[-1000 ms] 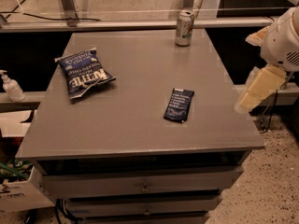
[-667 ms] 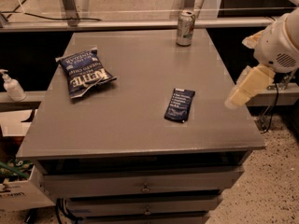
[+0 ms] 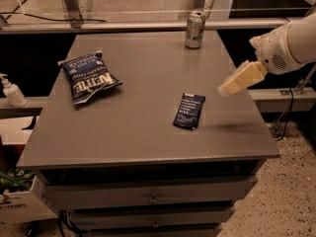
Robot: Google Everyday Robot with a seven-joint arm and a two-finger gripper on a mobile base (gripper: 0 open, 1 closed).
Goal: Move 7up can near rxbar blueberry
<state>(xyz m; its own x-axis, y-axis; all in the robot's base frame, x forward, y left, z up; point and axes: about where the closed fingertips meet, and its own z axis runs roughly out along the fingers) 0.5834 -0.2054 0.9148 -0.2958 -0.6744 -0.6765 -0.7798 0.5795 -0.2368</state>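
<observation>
The 7up can (image 3: 195, 29) stands upright at the far edge of the grey table (image 3: 143, 127), right of centre. The rxbar blueberry (image 3: 189, 111) lies flat near the middle right of the table. My gripper (image 3: 224, 90) comes in from the right on a white arm (image 3: 289, 44); its pale tip hangs above the table's right side, right of the bar and well short of the can. It holds nothing that I can see.
A crinkled blue chip bag (image 3: 88, 76) lies on the left part of the table. A soap bottle (image 3: 11, 91) stands on a ledge at the left. A rail (image 3: 143, 24) runs behind the table. Drawers (image 3: 153, 197) sit below the front edge.
The arm and gripper have moved leftward from beyond the table's right edge to over its right side. The can, bar and chip bag have not moved.
</observation>
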